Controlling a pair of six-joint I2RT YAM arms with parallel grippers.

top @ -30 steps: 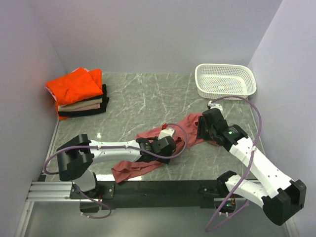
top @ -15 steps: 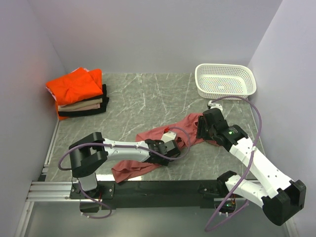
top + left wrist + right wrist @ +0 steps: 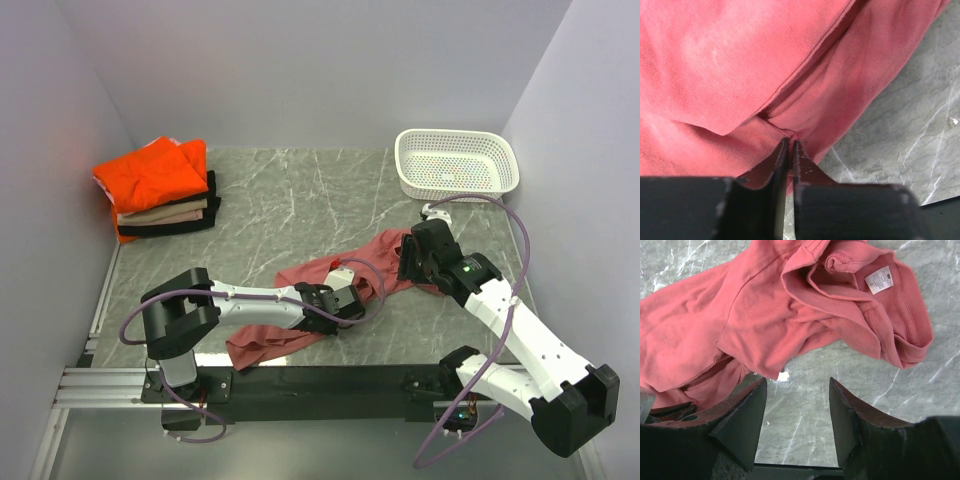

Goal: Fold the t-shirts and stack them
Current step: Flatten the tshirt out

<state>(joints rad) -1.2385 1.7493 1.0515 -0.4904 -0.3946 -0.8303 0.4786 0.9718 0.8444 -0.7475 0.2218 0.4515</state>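
Observation:
The dusty-red t-shirt [image 3: 305, 272] lies crumpled in a long diagonal band across the near middle of the table. My left gripper [image 3: 343, 305] sits low on its middle, and in the left wrist view its jaws [image 3: 790, 142] are pinched shut on a fold of the red cloth [image 3: 740, 65]. My right gripper [image 3: 416, 262] hovers over the shirt's far right end, open and empty [image 3: 797, 385]; the collar with its white label [image 3: 879, 279] lies just beyond its fingertips. The folded orange shirt [image 3: 150, 175] tops a stack with beige [image 3: 168, 211] and black [image 3: 180, 224] shirts at the far left.
A white perforated basket [image 3: 457, 163] stands at the far right corner. Grey walls close in the left, back and right sides. A black rail [image 3: 300, 380] runs along the table's near edge by the arm bases.
The left arm has swung and its wrist lowered onto the middle of the red shirt, where the jaws now pinch cloth. The right arm has stayed put.

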